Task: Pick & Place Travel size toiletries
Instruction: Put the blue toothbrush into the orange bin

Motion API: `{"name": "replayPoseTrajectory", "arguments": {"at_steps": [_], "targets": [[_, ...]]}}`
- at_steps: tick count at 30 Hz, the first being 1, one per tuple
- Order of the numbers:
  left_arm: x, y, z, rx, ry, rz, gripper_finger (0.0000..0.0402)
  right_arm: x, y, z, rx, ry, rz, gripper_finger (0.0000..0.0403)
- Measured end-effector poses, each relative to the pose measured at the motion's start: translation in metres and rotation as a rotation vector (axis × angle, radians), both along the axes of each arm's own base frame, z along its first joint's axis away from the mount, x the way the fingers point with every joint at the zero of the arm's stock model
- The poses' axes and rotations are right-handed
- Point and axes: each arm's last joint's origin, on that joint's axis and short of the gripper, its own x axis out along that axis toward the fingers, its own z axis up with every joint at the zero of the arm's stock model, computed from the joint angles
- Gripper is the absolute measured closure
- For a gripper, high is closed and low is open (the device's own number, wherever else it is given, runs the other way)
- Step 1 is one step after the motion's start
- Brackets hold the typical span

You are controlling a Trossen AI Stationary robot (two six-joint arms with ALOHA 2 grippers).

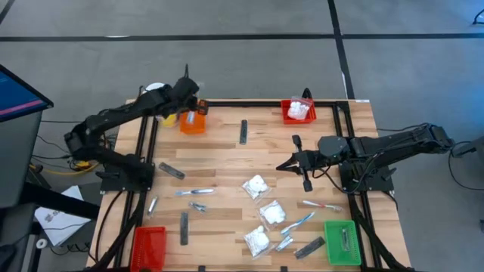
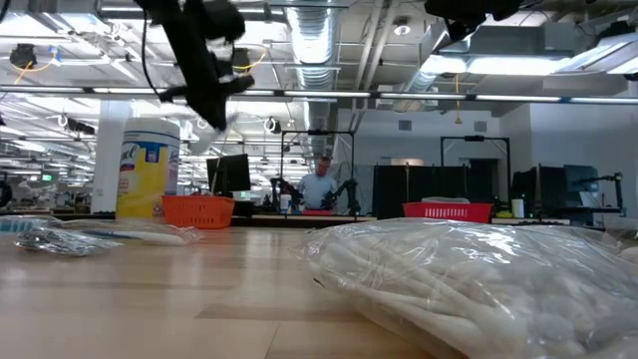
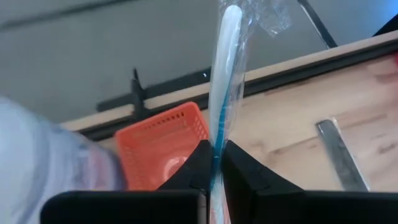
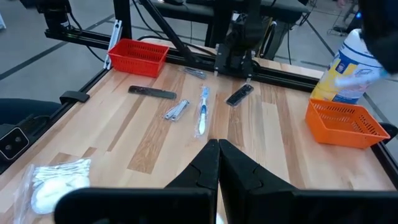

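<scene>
Near edge of the tabletop (image 1: pixel 227 162): a red bin (image 1: pixel 148 247) at one near corner, a green bin (image 1: pixel 342 242) at the other. Between them lie white puffy packets (image 1: pixel 256 187), dark flat bars (image 1: pixel 184 228), small sachets and wrapped toothbrushes; in the low view one packet (image 2: pixel 478 279) fills the foreground and hides most of the table behind it.

Mid-table, toward the right edge: right gripper (image 1: pixel 283 165) hovers with fingers pressed together, nothing between them.

Far edge: second red bin (image 1: pixel 297 111) holding white packets, contents hard to read. Toward the far left corner, an orange bin (image 1: pixel 192 122). Left gripper (image 1: pixel 200 106) is above it, fingers clamped on a wrapped white-blue toothbrush (image 3: pixel 224 81); the brush's lower end is cut off in the wrist view. A yellow jar (image 2: pixel 148 166) stands just left of the orange bin, mostly hidden under the arm from above.
</scene>
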Motion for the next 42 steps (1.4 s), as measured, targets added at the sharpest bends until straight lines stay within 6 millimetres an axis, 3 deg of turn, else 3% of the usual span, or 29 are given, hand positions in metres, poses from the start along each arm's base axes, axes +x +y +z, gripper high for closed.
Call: {"name": "replayPoseTrajectory", "arguments": {"at_steps": [7,12,17,31,42], "targets": [[0.016,0.034,-0.049,-0.109,0.099,-0.016,0.0392,0.000,-0.002,-0.001,-0.004,0.007,-0.010,0.0402],[0.027,0.043,-0.082,-0.167,0.187,-0.024,0.0392,0.000,-0.006,-0.001,-0.003,0.014,-0.028,0.0402],[0.030,0.047,-0.100,-0.181,0.257,0.005,0.0392,0.000,-0.010,-0.003,0.003,0.029,-0.048,0.0402],[0.030,0.049,-0.103,-0.190,0.238,0.048,0.0384,0.000,-0.011,-0.003,0.011,0.033,-0.057,0.0402],[0.027,0.049,-0.103,-0.155,0.328,0.013,0.0278,0.000,-0.011,-0.004,0.010,0.042,-0.057,0.0402]]}}
